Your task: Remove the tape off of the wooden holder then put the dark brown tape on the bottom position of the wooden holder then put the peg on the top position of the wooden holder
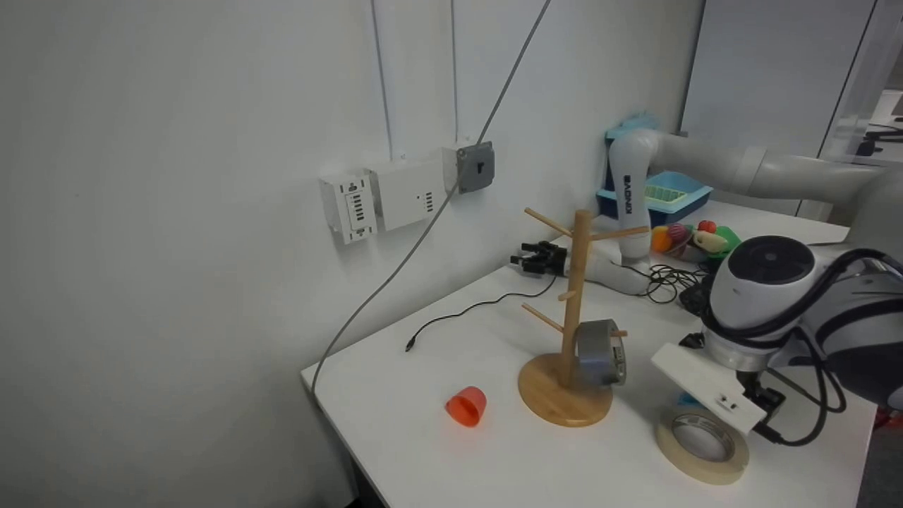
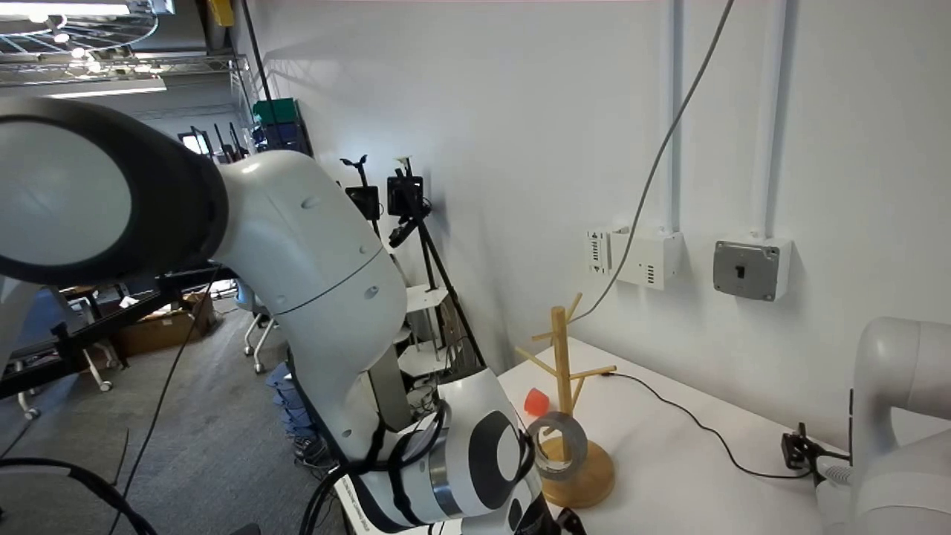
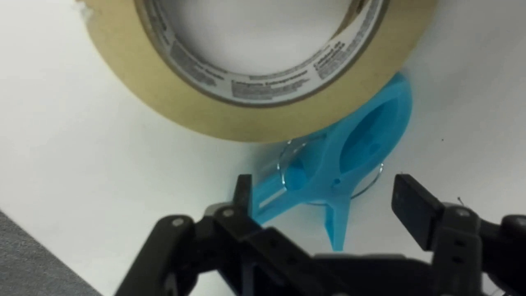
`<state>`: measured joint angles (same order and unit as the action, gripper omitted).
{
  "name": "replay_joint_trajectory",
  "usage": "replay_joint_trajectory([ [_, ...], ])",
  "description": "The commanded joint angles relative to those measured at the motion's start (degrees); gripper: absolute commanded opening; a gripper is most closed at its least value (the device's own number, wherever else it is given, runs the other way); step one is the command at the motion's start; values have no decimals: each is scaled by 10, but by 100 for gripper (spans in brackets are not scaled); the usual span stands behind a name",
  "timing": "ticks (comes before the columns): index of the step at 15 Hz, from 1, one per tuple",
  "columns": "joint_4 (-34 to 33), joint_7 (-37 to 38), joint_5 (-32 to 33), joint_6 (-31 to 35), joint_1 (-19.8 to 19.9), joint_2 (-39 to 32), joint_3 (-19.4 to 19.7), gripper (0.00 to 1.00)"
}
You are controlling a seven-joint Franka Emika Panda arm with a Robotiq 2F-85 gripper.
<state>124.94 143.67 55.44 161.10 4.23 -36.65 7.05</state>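
The cream-beige tape ring (image 3: 254, 121), top of the wrist view, is crowding the light blue plastic peg (image 3: 320, 188) near centre; the black end effector (image 3: 324, 199) is standing wide astride it; the white bench (image 3: 111, 172) is lying bare leftward, edge cutting lower left.

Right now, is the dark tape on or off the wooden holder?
On: the dark tape hangs on the wooden holder; a low branch pokes out through it.
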Motion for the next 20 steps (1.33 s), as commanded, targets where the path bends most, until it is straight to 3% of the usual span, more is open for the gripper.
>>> replay_joint_trajectory([
  [1,-20,-28,-19,12,26,-15,-16,61],
  [6,-27,-26,-16,7,35,-16,-21,24],
  [12,-14,-25,-6,-1,31,12,-17,23],
  [19,13,-74,21,-67,18,80,-5,23],
  [20,17,-96,4,-67,-7,90,20,23],
])
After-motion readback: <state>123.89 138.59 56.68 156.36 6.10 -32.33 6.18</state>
